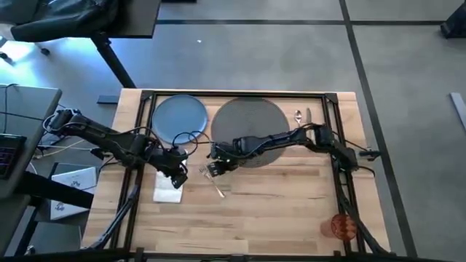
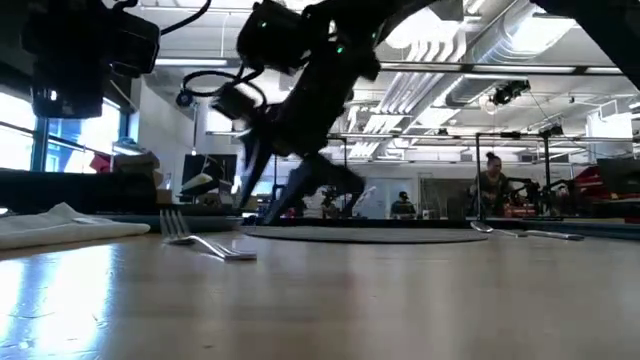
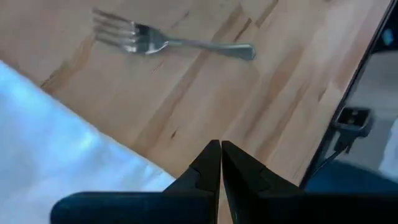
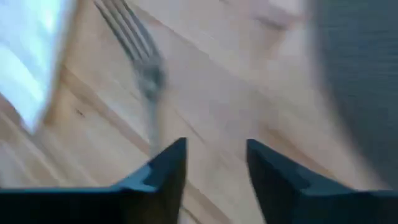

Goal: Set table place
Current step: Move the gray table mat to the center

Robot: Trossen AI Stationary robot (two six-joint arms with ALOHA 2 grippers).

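On the pale wood table [image 1: 277, 204] a silver fork [image 1: 212, 181] lies flat next to a white napkin [image 1: 168, 191]. A round dark mat [image 1: 250, 131] and a blue plate [image 1: 178, 118] lie farther back. My right gripper [image 4: 214, 165] is open, low over the table at the mat's near-left rim, with the fork's [image 4: 146, 68] handle end just ahead of one finger. My left gripper [image 3: 221, 158] is shut, hanging over the napkin's [image 3: 56, 155] corner nearest the fork [image 3: 168, 42]. In the low view the fork [image 2: 205, 243] and the napkin [image 2: 60, 225] lie untouched.
A spoon [image 1: 298, 116] and a knife [image 1: 309, 115] lie to the right of the mat. An orange cup [image 1: 342, 227] stands near the table's near right corner. Bare wood spreads between the fork and the cup. A black frame [image 1: 342, 175] runs along the table's edges.
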